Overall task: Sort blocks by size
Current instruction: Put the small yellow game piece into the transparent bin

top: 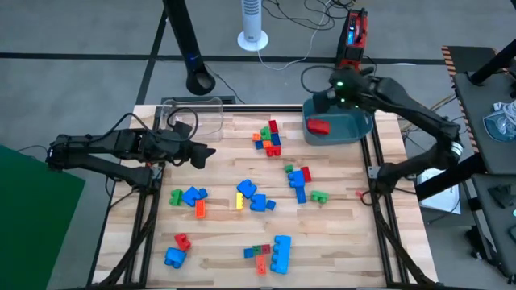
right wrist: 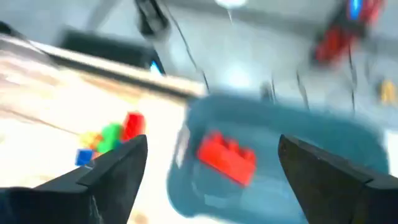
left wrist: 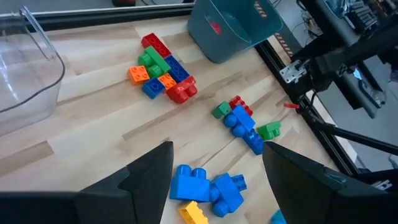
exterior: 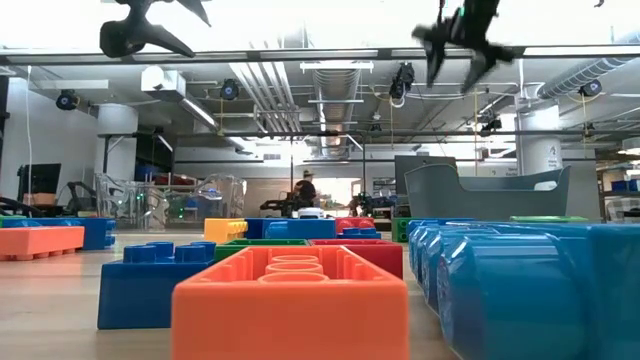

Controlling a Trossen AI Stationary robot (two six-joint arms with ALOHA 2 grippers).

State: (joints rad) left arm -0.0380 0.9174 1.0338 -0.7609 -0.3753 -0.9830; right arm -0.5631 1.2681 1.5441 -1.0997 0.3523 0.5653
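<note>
- Your right gripper [top: 322, 101] hangs over the teal tub [top: 355, 129] at the table's far right corner; its fingers [right wrist: 106, 171] stand wide apart and hold nothing.
- One chunky red brick [right wrist: 227, 155] lies inside the tub, right under that gripper; the high view shows it too [top: 319, 126].
- Your left gripper [top: 205, 153] is at the table's left side, just beside the clear box [top: 211, 113]; its fingers [left wrist: 146, 180] are spread apart, with nothing between them.
- The clear box sits at the far left of the table; nothing lies in it.
- The rest of the blocks are scattered over the wooden table [top: 347, 234].
- A tight far cluster [top: 268, 138] of red, green, orange and blue bricks lies between box and tub; the left wrist view shows it clearly [left wrist: 161, 65].
- Right of centre, a blue stack [top: 299, 181] has small red and green bricks touching it, and one green brick [top: 320, 196] just beside it.
- At the centre, blue bricks [top: 254, 197] lie together with a yellow one [top: 239, 201] touching them.
- Left of centre, a blue brick [top: 192, 196] lies with a green piece on one side and an orange brick [top: 200, 209] on the other.
- Near the front edge you have a blue brick [top: 174, 256] with a small red one [top: 182, 240] near it, and a long blue brick [top: 281, 253] with small red, green and orange pieces next to it.
- In the low view an orange brick [exterior: 290, 295] fills the foreground, and both arms hang high above the table.
</note>
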